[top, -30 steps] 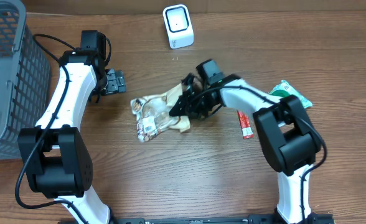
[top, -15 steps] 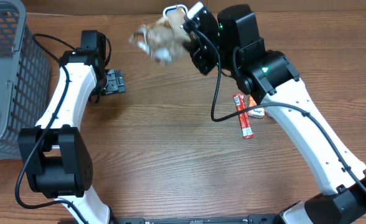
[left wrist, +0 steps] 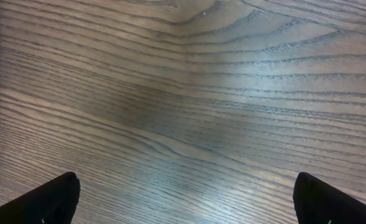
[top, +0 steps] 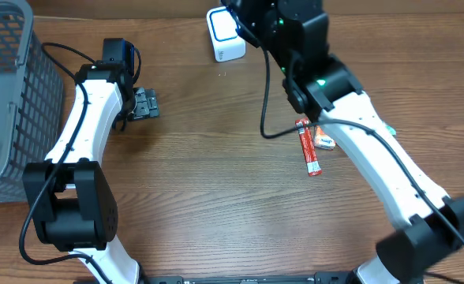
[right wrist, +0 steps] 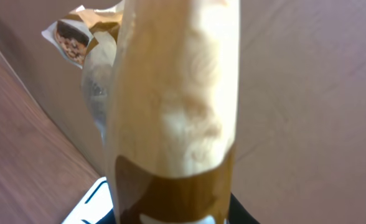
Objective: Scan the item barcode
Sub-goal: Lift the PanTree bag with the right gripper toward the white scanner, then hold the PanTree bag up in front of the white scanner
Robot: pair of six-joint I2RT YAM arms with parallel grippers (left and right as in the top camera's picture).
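Now my right gripper [top: 246, 14] clamps the bag [right wrist: 170, 106], scanner [top: 226, 33] far below its fingers; left gripper [left wrist: 186, 205] gapes empty. Next, I judge, the barcode must face the scanner.

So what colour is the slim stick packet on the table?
The slim stick packet is red, clearest from overhead.

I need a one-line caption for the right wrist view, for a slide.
Snack bag, held in the right jaws, fills the view above the white scanner.
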